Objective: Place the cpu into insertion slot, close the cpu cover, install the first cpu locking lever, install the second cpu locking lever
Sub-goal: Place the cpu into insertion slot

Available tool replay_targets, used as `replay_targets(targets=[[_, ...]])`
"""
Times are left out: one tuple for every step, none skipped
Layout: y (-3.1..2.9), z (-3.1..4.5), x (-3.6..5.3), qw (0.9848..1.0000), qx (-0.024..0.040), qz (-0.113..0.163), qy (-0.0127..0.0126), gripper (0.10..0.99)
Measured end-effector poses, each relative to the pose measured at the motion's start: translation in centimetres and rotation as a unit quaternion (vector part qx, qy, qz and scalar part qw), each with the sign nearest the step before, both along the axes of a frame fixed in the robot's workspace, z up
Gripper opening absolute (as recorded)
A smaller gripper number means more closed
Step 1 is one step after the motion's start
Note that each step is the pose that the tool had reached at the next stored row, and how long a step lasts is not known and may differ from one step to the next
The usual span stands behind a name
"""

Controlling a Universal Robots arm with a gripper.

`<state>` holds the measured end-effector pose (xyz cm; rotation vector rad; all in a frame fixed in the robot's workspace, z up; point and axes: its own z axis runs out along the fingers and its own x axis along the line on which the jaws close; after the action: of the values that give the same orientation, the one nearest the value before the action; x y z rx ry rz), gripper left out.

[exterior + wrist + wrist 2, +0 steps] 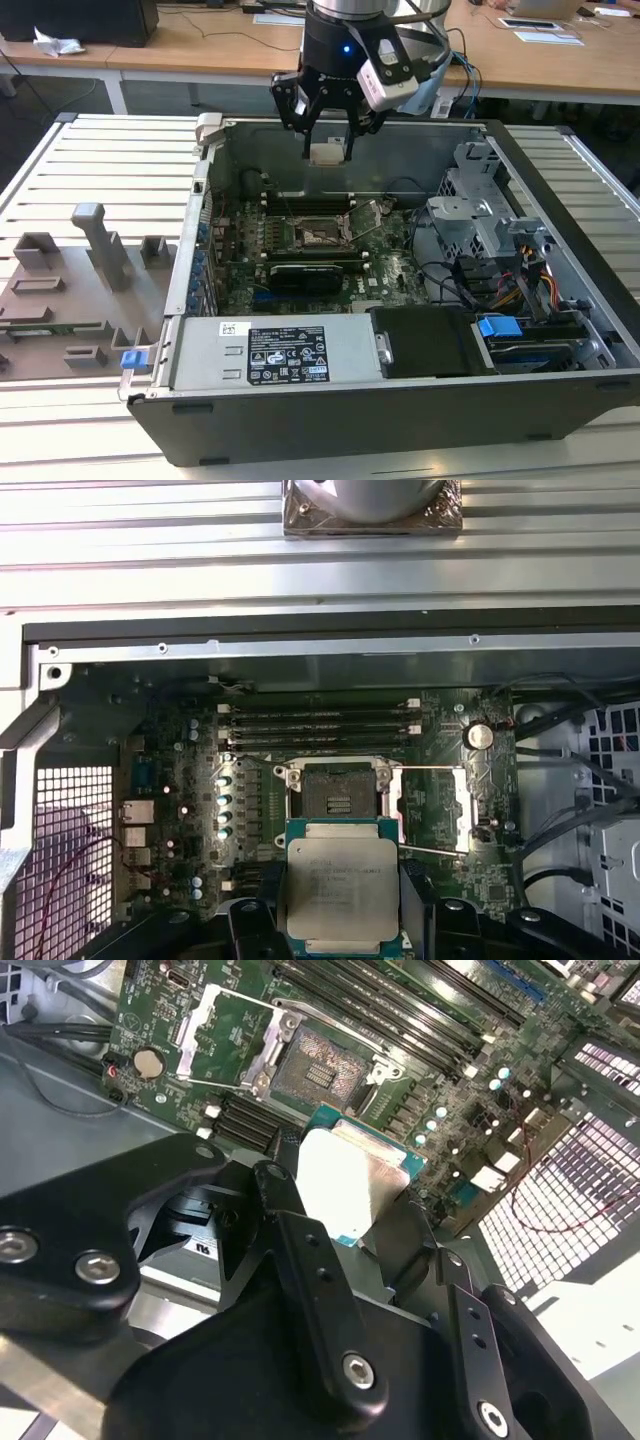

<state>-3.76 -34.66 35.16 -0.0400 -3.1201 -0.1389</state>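
the cpu (327,154) hangs above the insertion slot (320,236).

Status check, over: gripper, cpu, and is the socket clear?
Gripper shut on the cpu, held above the open case. Insertion slot bare, cpu cover swung open beside it. Nothing seen in the way.

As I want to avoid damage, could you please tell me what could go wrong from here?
The cpu is held in the gripper above the open insertion slot; a tilted or offset descent might bend the pins. The unlatched locking lever beside the slot could snag the gripper.
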Motion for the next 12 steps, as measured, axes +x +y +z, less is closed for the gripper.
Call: replay_targets(targets=[[0.00,-0.09,0.00,1.0000,0.0000,0.000,0.0000,0.541],[0.00,-0.17,0.00,1.0000,0.0000,0.000,0.0000,0.541],[0.00,-0.25,0.00,1.0000,0.0000,0.000,0.0000,0.541],[0.00,-0.37,0.00,1.0000,0.0000,0.000,0.0000,0.541],[0.00,-0.45,0.00,1.0000,-0.0001,0.000,0.0000,0.541],[0.00,-0.55,0.00,1.0000,-0.0001,0.000,0.0000,0.541],[0.00,-0.63,0.00,1.0000,-0.0001,0.000,0.0000,0.541],[0.00,-0.77,0.00,1.0000,-0.0002,0.000,0.0001,0.541],[0.00,-0.87,0.00,1.0000,-0.0001,0.000,0.0000,0.541],[0.00,-0.96,0.00,1.0000,-0.0001,0.000,0.0000,0.541],[0.00,-1.09,0.00,1.0000,-0.0001,0.000,0.0000,0.541],[0.00,-1.17,0.00,1.0000,-0.0001,0.000,0.0000,0.541]])
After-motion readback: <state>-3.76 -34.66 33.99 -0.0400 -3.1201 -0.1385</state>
